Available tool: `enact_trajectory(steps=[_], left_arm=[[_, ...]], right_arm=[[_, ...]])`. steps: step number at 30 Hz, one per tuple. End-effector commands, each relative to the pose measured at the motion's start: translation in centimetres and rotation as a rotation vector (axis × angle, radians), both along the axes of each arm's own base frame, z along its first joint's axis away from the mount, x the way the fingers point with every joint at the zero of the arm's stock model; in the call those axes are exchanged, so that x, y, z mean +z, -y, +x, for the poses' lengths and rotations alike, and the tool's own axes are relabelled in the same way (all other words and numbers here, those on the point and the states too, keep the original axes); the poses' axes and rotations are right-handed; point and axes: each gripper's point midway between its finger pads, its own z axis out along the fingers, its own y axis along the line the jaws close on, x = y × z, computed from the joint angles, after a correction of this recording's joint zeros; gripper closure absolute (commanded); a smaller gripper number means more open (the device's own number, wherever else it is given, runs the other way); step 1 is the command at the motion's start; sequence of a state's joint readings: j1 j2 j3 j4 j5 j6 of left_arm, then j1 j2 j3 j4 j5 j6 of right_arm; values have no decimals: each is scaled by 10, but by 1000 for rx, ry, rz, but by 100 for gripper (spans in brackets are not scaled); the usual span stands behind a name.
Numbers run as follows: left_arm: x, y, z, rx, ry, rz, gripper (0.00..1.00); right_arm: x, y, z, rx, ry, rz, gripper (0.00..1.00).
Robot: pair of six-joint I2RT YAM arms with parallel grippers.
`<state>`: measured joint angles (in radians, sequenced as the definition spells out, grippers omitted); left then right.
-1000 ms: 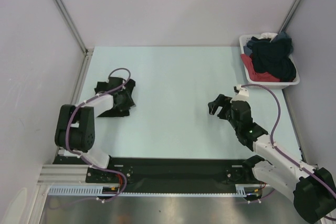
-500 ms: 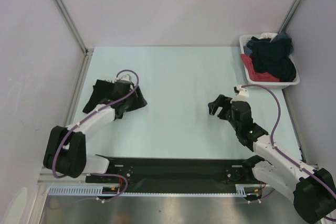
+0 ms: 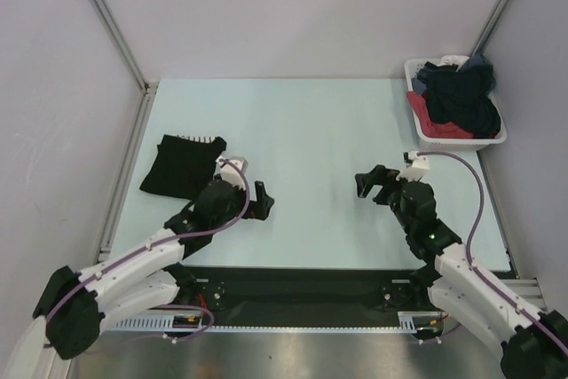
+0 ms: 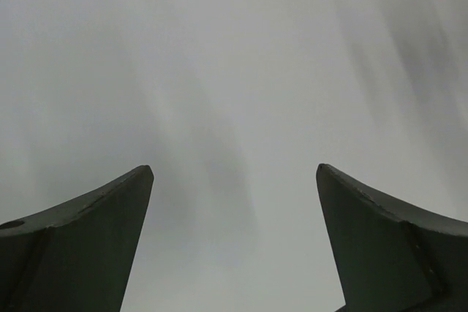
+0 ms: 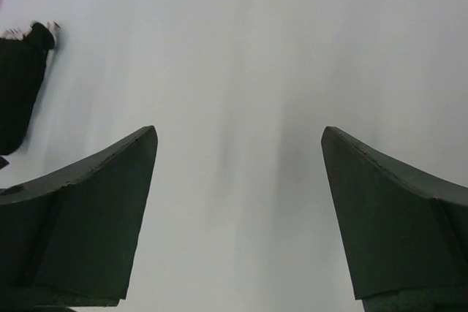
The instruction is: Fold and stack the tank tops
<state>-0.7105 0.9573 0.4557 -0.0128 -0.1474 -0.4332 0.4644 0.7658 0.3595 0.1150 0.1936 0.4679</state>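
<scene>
A folded black tank top (image 3: 180,167) lies flat at the left of the table. A thin pale, striped edge (image 3: 192,138) peeks out along its far side. My left gripper (image 3: 264,202) hovers to the right of the pile and clear of it, open and empty. In the left wrist view the left gripper (image 4: 234,173) shows only blurred table between its fingers. My right gripper (image 3: 370,182) is open and empty over the right half of the table. The right wrist view shows the right gripper (image 5: 238,137) spread wide, with the black top (image 5: 20,82) far off at the upper left.
A white basket (image 3: 497,137) at the back right corner holds a heap of dark and red clothes (image 3: 457,99). Metal frame posts rise at the back corners. A black strip runs along the near edge between the arm bases.
My left gripper has opened, let go of the black top and pulled back to the right and nearer. The top now lies flat. The right gripper has opened a little wider.
</scene>
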Motion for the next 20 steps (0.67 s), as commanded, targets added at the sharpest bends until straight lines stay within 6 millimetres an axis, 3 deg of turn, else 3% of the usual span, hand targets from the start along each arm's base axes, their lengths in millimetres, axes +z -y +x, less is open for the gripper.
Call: enact_trajectory(steps=[1,4,5,7,8,12,16,18,20], left_arm=[[39,0,0,-28,171,-84,0],[50,-10,-4,-6,243,-124,0],[42,-15,-7,-3,251,-118,0],[48,-20,-7,15,309,-142,0],[39,-23,-9,14,309,-130,0],[42,-25,-9,-11,361,-94,0],[44,-19,-12,-48,363,-101,0],[44,-20,-10,-42,358,-94,0],[45,-17,-11,-55,355,-95,0]], right_arm=[[25,16,-2,-54,154,11,0],[21,24,-9,-109,135,68,0],[20,23,-10,-98,127,60,0],[9,19,-15,-47,91,12,0],[3,19,-15,-45,77,9,0],[-15,19,-14,-62,30,7,0],[-16,19,-9,-70,14,-4,0],[-15,15,-9,-48,19,-7,5],[-14,14,-9,-37,29,-5,2]])
